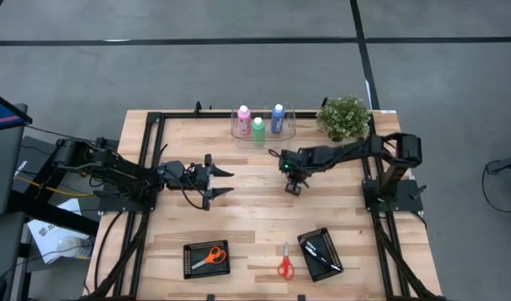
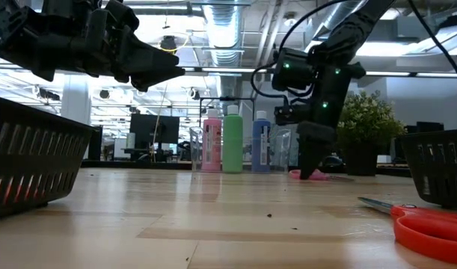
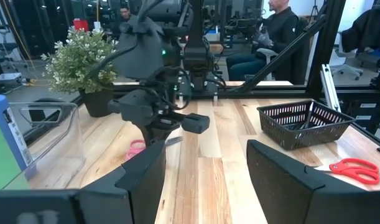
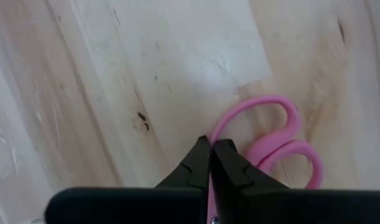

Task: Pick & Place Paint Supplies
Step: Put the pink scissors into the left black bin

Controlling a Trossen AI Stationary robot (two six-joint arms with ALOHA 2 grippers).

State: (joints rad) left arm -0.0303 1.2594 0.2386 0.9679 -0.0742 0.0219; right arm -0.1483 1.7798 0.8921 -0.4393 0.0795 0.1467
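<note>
At the far edge of the desk (image 1: 263,209), a clear tray (image 1: 287,129) holds the pink bottle (image 1: 244,116), green bottle (image 1: 258,128) and blue bottle (image 1: 278,117). The right gripper (image 1: 293,186) is clenched on pink scissors (image 4: 267,149) lying on the desk. The left gripper (image 1: 224,183) hangs released. The near-left basket (image 1: 206,259) holds orange scissors (image 1: 209,257); the near-right basket (image 1: 320,253) holds brushes (image 1: 321,253).

The high view looks straight down on the whole wooden table (image 1: 263,217). The low view sits at tabletop height, facing level across toward the paint bottles (image 2: 232,140). The left wrist view faces the potted plant (image 3: 84,62); the right wrist view hangs close above pink scissors (image 4: 264,149), probably those in the low view.
</note>
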